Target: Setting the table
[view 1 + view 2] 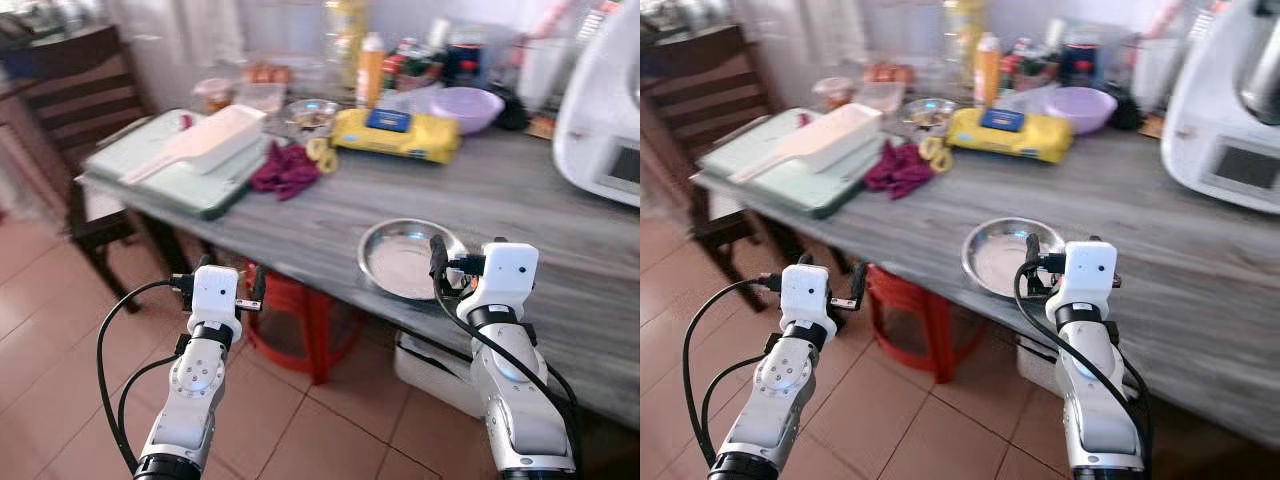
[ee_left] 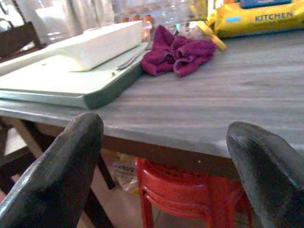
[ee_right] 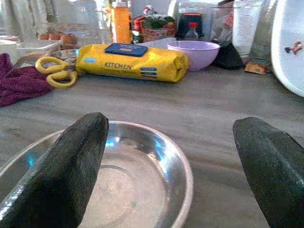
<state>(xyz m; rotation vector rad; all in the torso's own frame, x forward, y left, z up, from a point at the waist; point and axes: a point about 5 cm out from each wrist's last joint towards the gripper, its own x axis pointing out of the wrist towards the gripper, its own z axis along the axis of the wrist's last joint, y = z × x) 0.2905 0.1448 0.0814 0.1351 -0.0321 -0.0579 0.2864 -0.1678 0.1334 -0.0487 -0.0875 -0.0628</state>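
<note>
A round steel plate lies empty on the grey wooden table, close to its front edge. My right gripper hovers open just above the plate's right rim. In the right wrist view its fingers straddle the plate's right rim with nothing between them. Lower down, my left gripper is open in front of the table's edge. The left wrist view looks past its fingertips along the tabletop.
A green tray with a white dish sits at the table's left end, beside a maroon cloth and yellow scissors. Behind are a yellow pack, purple bowl and bottles; a white appliance right. A red stool stands underneath.
</note>
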